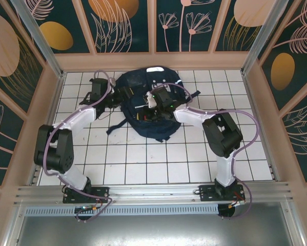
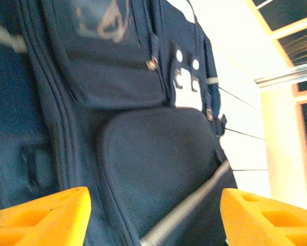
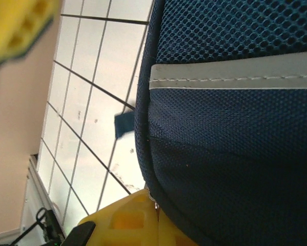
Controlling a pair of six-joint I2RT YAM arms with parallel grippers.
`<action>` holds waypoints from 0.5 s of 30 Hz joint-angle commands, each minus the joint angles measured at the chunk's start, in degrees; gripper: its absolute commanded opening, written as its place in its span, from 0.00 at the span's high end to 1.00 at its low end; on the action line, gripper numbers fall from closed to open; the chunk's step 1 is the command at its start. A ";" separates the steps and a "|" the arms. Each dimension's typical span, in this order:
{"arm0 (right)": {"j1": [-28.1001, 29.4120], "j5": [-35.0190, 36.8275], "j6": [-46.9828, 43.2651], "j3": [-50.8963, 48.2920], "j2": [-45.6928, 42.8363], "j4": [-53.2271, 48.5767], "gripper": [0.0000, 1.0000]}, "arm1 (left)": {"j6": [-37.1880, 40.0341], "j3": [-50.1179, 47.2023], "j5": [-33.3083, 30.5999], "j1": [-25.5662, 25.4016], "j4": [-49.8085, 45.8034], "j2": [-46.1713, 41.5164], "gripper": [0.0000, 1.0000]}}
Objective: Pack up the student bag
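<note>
Evidently soft and floppy, the large navy-blue fabric backpack (image 1: 145, 110) lies slumped on the white tiled bench (image 1: 143, 159), toward its far side between both arms. Its weave is coarse mesh, with a padded pocket (image 2: 158, 164) and a white reflective stripe (image 3: 235, 77). It would likely sag when lifted, so seams or straps seem the best holds. The left gripper (image 2: 156, 218) stands apart, facing the pocket. The right gripper (image 1: 150, 101) is together at the bag's edge; I cannot tell whether it pinches cloth.
</note>
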 commanded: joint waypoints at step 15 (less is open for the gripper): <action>3.32 -5.03 -0.06 1.57 0.40 5.29 1.00 | -11.90 -7.63 5.63 -3.45 15.16 4.79 0.69</action>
